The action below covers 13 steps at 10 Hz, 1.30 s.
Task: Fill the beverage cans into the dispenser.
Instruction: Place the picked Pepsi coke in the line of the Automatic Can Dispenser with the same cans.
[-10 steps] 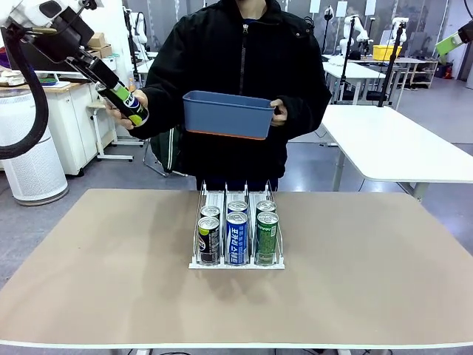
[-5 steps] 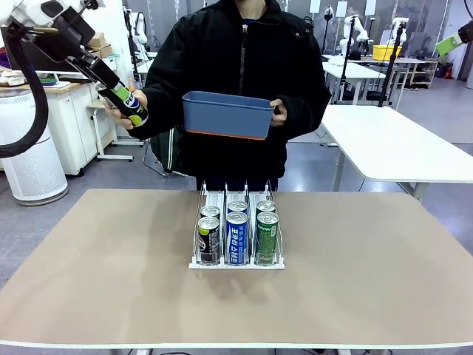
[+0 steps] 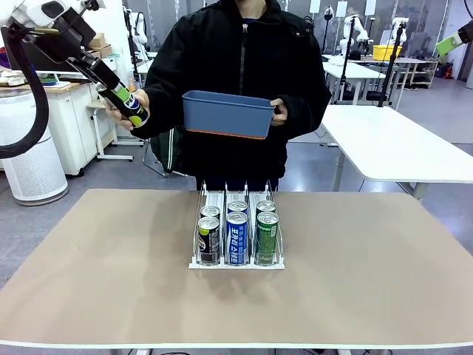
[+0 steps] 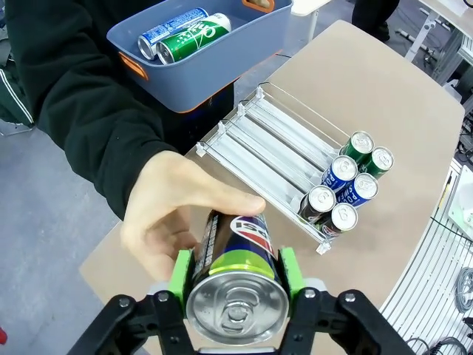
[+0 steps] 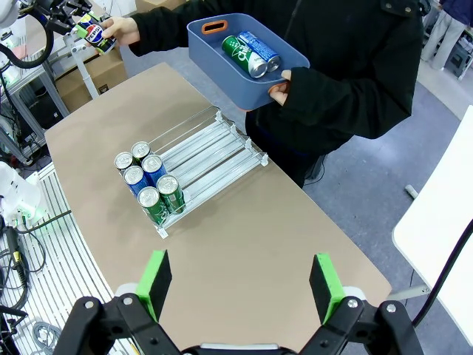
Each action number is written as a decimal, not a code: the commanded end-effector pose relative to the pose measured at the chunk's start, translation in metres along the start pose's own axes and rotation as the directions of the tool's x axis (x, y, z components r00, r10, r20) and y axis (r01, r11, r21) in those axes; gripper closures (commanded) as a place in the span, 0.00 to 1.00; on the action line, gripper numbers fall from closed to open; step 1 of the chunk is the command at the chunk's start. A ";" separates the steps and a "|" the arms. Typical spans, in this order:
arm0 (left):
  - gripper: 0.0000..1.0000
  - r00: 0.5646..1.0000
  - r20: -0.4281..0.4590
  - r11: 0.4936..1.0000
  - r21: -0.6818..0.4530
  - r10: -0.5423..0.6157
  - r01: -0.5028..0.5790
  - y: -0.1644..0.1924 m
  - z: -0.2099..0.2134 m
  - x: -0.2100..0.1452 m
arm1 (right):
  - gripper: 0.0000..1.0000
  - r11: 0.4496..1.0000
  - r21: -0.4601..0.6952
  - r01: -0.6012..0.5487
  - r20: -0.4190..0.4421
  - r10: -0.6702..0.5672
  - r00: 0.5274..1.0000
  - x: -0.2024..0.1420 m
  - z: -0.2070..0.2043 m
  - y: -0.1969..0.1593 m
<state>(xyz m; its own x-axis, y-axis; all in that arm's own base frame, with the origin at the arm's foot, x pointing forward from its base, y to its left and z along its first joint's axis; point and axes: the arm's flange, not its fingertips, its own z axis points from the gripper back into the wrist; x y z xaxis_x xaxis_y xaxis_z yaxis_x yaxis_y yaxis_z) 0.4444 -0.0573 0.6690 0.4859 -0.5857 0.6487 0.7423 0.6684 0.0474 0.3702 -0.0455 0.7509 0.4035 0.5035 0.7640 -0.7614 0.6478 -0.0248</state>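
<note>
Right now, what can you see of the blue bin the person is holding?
The blue bin is a rectangular plastic tub with orange-lined handle slots and an orange bottom edge. One hand of the person holds it at chest height, beyond the table's far edge. A blue can and a green can lie on their sides inside.

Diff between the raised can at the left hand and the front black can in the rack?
Pose: raised can tilted; rack can upright. Place: raised can is in the air off the far left corner of the table, between the green pads of the left hand, a person's hand on it; rack can stands at the front of the left lane of the rack, no hand on it. Shared: black and yellow-green body, silver top.
</note>
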 end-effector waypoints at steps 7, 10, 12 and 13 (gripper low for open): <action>0.63 1.000 0.005 1.000 -0.008 0.004 -0.004 0.001 0.001 -0.002 | 0.00 1.000 0.009 0.006 0.001 -0.006 1.000 0.001 -0.001 0.001; 0.63 1.000 0.005 1.000 -0.008 0.004 -0.004 0.001 0.001 -0.002 | 0.00 1.000 0.009 0.006 0.001 -0.006 1.000 0.001 -0.001 0.001; 0.63 1.000 0.005 1.000 -0.008 0.004 -0.004 0.001 0.001 -0.002 | 0.00 1.000 0.009 0.006 0.001 -0.006 1.000 0.001 -0.001 0.001; 0.63 1.000 0.005 1.000 -0.008 0.004 -0.004 0.001 0.001 -0.002 | 0.00 1.000 0.009 0.006 0.001 -0.006 1.000 0.001 -0.001 0.001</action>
<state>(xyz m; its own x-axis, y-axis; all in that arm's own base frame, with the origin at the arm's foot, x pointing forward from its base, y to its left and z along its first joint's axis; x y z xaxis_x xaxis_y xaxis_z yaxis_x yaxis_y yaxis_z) 0.4449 -0.0576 0.6673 0.4885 -0.5868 0.6458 0.7433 0.6675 0.0442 0.3702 -0.0455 0.7509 0.4035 0.5035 0.7640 -0.7614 0.6478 -0.0248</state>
